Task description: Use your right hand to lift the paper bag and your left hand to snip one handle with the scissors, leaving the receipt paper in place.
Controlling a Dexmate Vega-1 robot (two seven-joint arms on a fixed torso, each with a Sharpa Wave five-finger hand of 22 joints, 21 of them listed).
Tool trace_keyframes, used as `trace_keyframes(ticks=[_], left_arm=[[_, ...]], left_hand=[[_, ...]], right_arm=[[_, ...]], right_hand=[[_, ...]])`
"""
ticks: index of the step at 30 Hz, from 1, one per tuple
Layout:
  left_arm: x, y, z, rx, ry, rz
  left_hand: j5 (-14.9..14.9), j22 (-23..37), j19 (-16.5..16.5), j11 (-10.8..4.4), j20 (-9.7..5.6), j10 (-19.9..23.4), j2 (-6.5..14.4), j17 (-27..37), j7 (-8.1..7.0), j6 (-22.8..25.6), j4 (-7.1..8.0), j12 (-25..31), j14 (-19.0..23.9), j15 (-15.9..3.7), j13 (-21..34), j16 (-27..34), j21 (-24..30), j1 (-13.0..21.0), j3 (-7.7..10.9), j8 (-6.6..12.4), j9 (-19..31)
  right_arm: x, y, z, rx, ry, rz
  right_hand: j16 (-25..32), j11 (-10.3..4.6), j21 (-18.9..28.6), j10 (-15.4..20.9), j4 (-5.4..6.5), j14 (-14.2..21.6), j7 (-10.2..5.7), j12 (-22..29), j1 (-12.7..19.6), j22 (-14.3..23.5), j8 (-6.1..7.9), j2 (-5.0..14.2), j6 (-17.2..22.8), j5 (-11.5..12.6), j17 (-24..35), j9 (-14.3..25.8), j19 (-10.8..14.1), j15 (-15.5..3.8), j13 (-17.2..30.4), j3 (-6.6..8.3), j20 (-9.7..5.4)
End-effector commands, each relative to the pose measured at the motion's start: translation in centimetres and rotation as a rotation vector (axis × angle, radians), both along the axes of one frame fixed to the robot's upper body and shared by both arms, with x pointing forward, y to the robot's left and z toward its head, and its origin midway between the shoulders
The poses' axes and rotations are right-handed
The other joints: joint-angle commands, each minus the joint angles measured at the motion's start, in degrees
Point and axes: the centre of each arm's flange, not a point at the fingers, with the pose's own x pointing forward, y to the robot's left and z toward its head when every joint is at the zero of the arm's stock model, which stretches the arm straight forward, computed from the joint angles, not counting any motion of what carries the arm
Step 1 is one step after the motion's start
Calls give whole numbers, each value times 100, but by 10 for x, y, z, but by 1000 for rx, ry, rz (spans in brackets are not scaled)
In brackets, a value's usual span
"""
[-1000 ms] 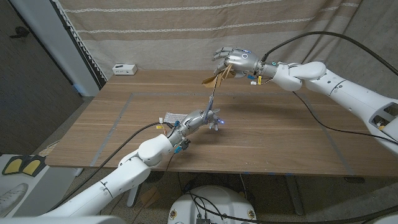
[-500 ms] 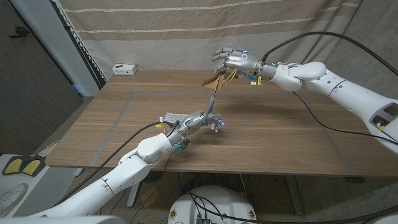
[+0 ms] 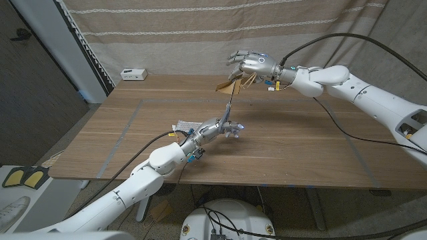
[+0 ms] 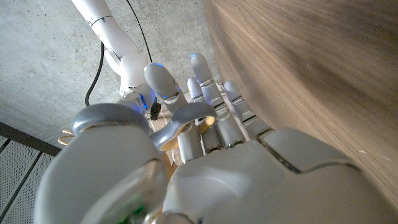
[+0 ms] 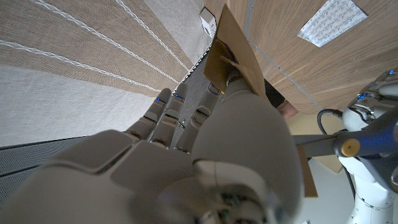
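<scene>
With the right hand (image 3: 252, 65) gripping the paper bag (image 3: 232, 83) aloft above the table (image 3: 300, 140), the left hand (image 3: 223, 129) — clasping the scissors (image 5: 348, 145) below it — should square the blades across one handle, clear of the receipt (image 3: 183, 125).

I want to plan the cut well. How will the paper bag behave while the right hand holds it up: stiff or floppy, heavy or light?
The paper bag looks folded flat and thin, so probably light and somewhat floppy. The right hand holds it clear of the table, so it may swing or twist when the scissors press on it.
</scene>
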Motion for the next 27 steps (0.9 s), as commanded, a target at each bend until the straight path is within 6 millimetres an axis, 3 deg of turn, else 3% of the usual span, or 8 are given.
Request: trace_keyframes(ticks=[1, 5, 10, 13, 14, 18, 24, 27], left_arm=[[-1, -2, 0, -27, 1, -3], [-2, -2, -2, -41, 18, 8], [-4, -2, -3, -51, 23, 29], [-5, -2, -3, -63, 42, 40], [-5, -3, -4, -67, 48, 38], [-5, -3, -4, -83, 68, 33], [-5, -5, -5, -105, 101, -3], [-3, -6, -6, -115, 122, -22]], left_hand=[[-278, -13, -224, -717, -163, 1509, 1901, -605, -267, 38, -55, 292, -406, -711, 153, -758, 384, 2280, 105, 212, -228], [-291, -103, -338, -707, -222, 2147, 1855, -833, -162, 369, -176, 621, -541, -712, 284, -985, 490, 2476, 201, 338, -364], [-275, -207, -416, -696, -312, 2641, 1731, -887, -117, 717, -263, 850, -444, -717, 319, -950, 567, 2767, 270, 451, -511], [-287, -241, -478, -695, -337, 2845, 1653, -901, -110, 876, -270, 929, -374, -720, 298, -930, 630, 2926, 253, 592, -462], [-298, -274, -517, -694, -344, 3006, 1593, -907, -75, 925, -257, 1022, -339, -723, 325, -924, 665, 3042, 243, 789, -250], [-334, -393, -568, -692, -370, 3237, 1541, -873, 15, 846, -199, 1186, -106, -726, 346, -842, 736, 3236, 218, 1176, 272], [-346, -558, -591, -686, -432, 3432, 1523, -808, 88, 920, -185, 1415, 226, -726, 451, -752, 760, 3383, 231, 1425, 525], [-339, -658, -590, -679, -486, 3502, 1503, -770, 76, 990, -206, 1483, 436, -726, 429, -703, 776, 3476, 242, 1414, 410]], right_arm=[[-3, 2, 0, -3, 4, -5], [-4, 2, 1, -3, 2, -3], [-3, 1, 1, -7, 2, -4], [-4, 1, 1, -8, 2, -3], [-4, 1, 2, -7, 3, -2], [-4, 0, 2, -9, 2, -3], [-5, 3, 1, -13, 2, 1], [-5, 3, 0, -17, 2, 1]], right_hand=[[-24, -28, 41, 66, 4, 68, -12, 40, 20, 7, 45, 25, 0, 27, 14, 21, 58, -1088, 112, 31, -597], [-24, -25, 45, 63, 8, 72, -11, 35, 16, 6, 46, 28, 2, 28, 14, 23, 60, -1089, 106, 31, -591], [-25, -25, 50, 69, 11, 76, -11, 42, 11, 6, 46, 32, 7, 27, 14, 22, 65, -1089, 110, 32, -586], [-26, -24, 48, 66, 11, 76, -11, 38, 10, 5, 45, 31, 7, 27, 14, 21, 58, -1089, 106, 31, -590], [-26, -24, 48, 65, 12, 77, -11, 38, 9, 5, 45, 31, 6, 27, 14, 21, 58, -1089, 105, 31, -591], [-27, -24, 52, 70, 12, 79, -11, 42, 8, 5, 43, 31, 4, 27, 13, 20, 61, -1090, 109, 32, -591], [-29, -27, 53, 64, 8, 84, -12, 40, 11, 4, 42, 28, 2, 29, 13, 23, 56, -1089, 107, 33, -596], [-30, -25, 55, 62, 9, 84, -11, 39, 9, 4, 42, 28, 3, 29, 12, 23, 57, -1089, 106, 33, -591]])
